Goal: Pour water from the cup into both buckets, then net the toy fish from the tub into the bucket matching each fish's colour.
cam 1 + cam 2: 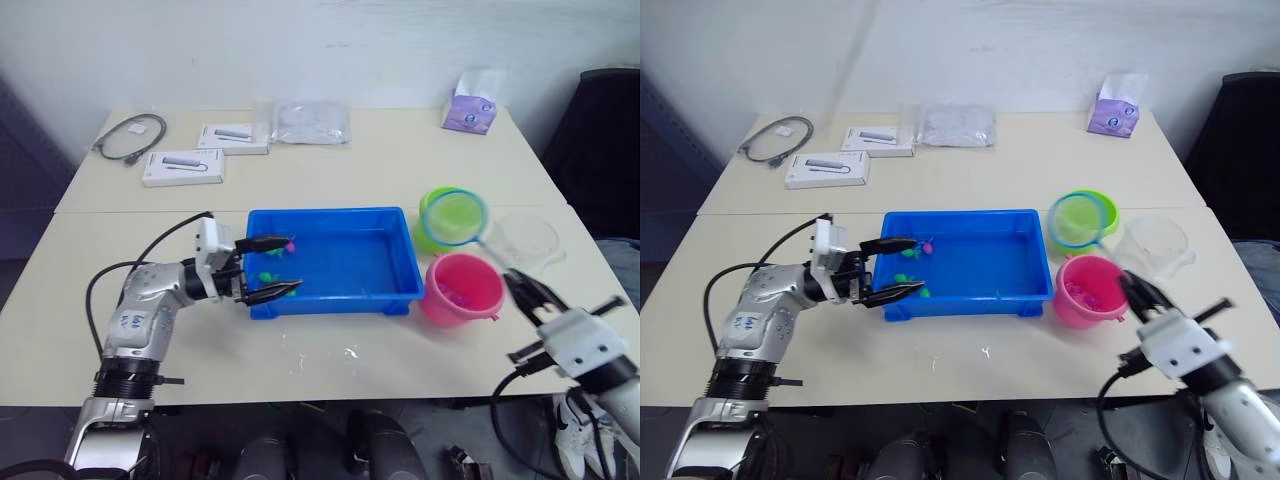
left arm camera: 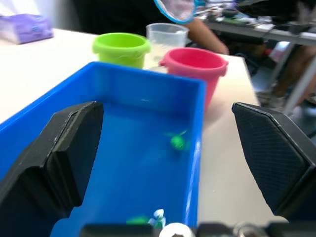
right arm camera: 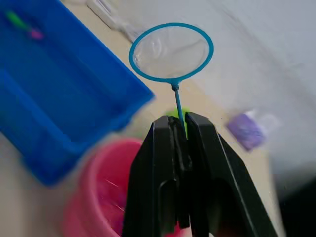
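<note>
My right gripper (image 3: 180,129) clamps the net (image 1: 454,216) over the green bucket (image 1: 430,232); left gripper (image 1: 280,267) gapes astride the tub (image 1: 345,298) wall, fish (image 1: 908,279) remaining.

My left arm reaches forward with a bent elbow, forearm level, its tool (image 1: 268,269) with both fingers spread wide apart, one above the other. My right arm comes in low from the right, wrist angled up and inward, its tool (image 3: 180,129) pinched tight on the net (image 3: 171,51) handle.
</note>
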Tool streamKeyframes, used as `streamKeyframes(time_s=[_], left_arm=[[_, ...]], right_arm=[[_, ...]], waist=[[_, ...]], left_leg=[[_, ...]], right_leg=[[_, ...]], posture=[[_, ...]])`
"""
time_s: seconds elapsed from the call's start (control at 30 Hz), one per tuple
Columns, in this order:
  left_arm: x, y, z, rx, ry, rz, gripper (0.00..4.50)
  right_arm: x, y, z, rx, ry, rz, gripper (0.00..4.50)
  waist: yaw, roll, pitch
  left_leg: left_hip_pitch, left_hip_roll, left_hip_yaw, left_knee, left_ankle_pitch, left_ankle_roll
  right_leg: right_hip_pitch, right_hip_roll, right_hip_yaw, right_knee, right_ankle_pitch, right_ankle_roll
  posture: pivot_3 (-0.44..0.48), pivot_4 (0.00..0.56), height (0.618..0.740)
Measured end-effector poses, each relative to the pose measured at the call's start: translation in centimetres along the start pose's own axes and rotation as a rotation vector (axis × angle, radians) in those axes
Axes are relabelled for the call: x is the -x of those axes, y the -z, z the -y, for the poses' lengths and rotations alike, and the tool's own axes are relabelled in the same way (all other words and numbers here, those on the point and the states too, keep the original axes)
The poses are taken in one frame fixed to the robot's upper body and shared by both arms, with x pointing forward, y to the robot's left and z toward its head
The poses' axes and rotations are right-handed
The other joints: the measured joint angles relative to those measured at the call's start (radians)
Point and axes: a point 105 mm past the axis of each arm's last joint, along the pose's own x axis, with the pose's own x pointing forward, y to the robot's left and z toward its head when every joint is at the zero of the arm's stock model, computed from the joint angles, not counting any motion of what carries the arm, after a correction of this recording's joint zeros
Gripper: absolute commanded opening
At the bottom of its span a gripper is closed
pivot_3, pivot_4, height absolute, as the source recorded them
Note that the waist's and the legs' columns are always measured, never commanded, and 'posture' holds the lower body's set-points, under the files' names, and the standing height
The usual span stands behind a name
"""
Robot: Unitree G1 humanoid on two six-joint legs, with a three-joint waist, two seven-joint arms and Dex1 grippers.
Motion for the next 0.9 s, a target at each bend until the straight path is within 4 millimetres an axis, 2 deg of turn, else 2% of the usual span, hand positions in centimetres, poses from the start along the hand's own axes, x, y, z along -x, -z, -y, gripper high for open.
streamKeyframes(time_s=[0.13, 0.2, 0.27, 0.33, 0.4, 0.47, 0.57, 0.67, 0.9], left_arm=[[3.7, 0.2, -1.1, -0.013, -0.112, -0.065, 4.49], [6.8, 0.6, -1.7, -0.004, -0.179, -0.133, 4.49], [9.5, 0.4, -2.3, 0.003, -0.246, -0.182, 4.49], [11.2, 0.2, -2.2, 0.003, -0.284, -0.207, 4.49], [12.1, 0.4, -1.9, 0.012, -0.302, -0.212, 4.49], [12.3, 0.5, -1.8, 0.020, -0.309, -0.211, 4.49], [12.2, 0.6, -1.5, 0.050, -0.307, -0.208, 4.49], [11.0, 0.2, -0.8, 0.043, -0.284, -0.201, 4.49], [8.0, -0.3, 0.6, 0.027, -0.239, -0.179, 4.49]], right_arm=[[-3.0, -0.7, -2.0, -0.186, -0.130, 0.035, 0.00], [-5.0, -0.9, -2.6, -0.240, -0.186, 0.026, 0.00], [-6.3, -1.2, -2.5, -0.257, -0.214, 0.007, 0.00], [-7.5, -0.7, -2.5, -0.263, -0.226, -0.059, 0.00], [-8.9, 0.2, -1.8, -0.277, -0.200, -0.154, 0.00], [-9.7, 0.7, -1.7, -0.313, -0.220, -0.224, 0.00], [-9.9, 0.5, -3.2, -0.375, -0.356, -0.289, 0.00], [-9.8, 1.2, -3.7, -0.382, -0.430, -0.379, 0.00], [-12.1, 1.4, -3.6, -0.384, -0.461, -0.456, 0.00]], waist=[[0.002, -0.001, 0.000], [-0.001, -0.001, 0.000], [-0.002, -0.001, 0.000], [0.004, -0.001, 0.000], [0.007, -0.001, 0.000], [0.008, -0.001, 0.000], [0.005, -0.001, 0.000], [0.003, -0.001, 0.000], [-0.002, -0.001, 0.000]], left_leg=[[-0.001, 0.000, 0.000, 0.000, -0.001, 0.001], [-0.002, 0.000, 0.000, 0.001, -0.001, 0.001], [-0.004, 0.000, 0.000, 0.001, -0.002, 0.001], [-0.005, 0.000, -0.001, 0.000, -0.003, 0.000], [-0.012, -0.001, -0.003, 0.004, -0.003, 0.001], [-0.018, -0.002, -0.004, 0.005, -0.002, 0.002], [-0.020, -0.001, -0.005, 0.004, -0.003, 0.001], [-0.022, -0.002, -0.005, 0.004, -0.003, 0.002], [-0.022, -0.002, -0.003, 0.005, -0.002, 0.003]], right_leg=[[-0.001, -0.002, -0.002, -0.001, 0.000, 0.000], [-0.002, -0.003, -0.003, -0.001, 0.000, -0.001], [-0.003, -0.003, -0.004, -0.001, 0.000, -0.001], [-0.003, -0.003, -0.006, -0.002, 0.000, -0.002], [-0.008, -0.005, -0.008, -0.002, 0.000, -0.002], [-0.014, -0.006, -0.009, -0.002, 0.001, -0.001], [-0.014, -0.005, -0.011, -0.001, 0.001, -0.001], [-0.015, -0.004, -0.012, -0.001, 0.002, 0.001], [-0.016, -0.004, -0.010, 0.000, 0.003, 0.002]], posture=[[0.000, 0.150, 0.740], [0.000, 0.150, 0.740], [0.000, 0.150, 0.740], [0.000, 0.150, 0.740], [0.000, 0.150, 0.740], [0.000, 0.150, 0.740], [0.000, 0.150, 0.740], [0.000, 0.150, 0.740], [0.000, 0.150, 0.740]])
